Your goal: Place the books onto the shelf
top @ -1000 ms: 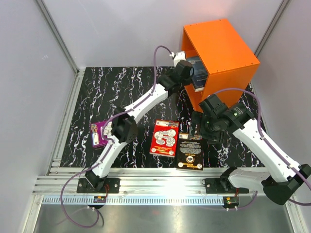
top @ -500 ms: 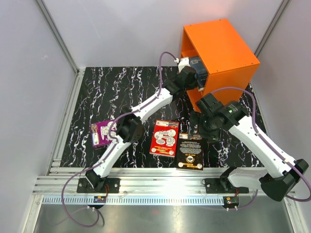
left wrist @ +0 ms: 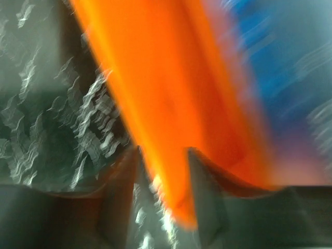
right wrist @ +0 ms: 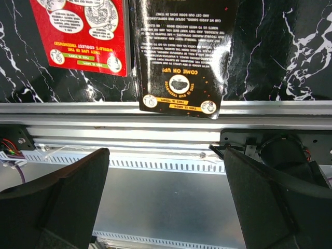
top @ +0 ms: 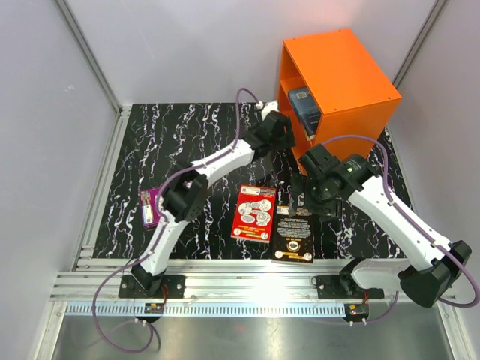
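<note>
Two books lie side by side at the near middle of the surface [top: 195, 135]: the black book [right wrist: 181, 52] on the right, its near end reaching the metal rail [right wrist: 166, 122], and the red-and-white book [right wrist: 85, 33] just left of it. The right gripper [right wrist: 166, 171] hangs above this near edge with its fingers [right wrist: 57, 207] spread as wide as they go, released, holding and touching nothing.

Farther left, the purple-backed book [top: 148, 208] lies flat on the surface, partly hidden under the left arm's elbow, well apart from the other two.

Beyond the middle of the surface, the left arm stretches far and right toward the shelf [top: 341, 82]. The left gripper [left wrist: 163, 153] sits close to the shelf's orange left edge. The wrist view is badly blurred, but the jaws stand partly apart with a clear gap, and nothing is clamped between them.

At the far right, the shelf stands with its open side facing left. The grey-blue book [top: 304, 105] rests inside the upper compartment, apart from the left gripper.
</note>
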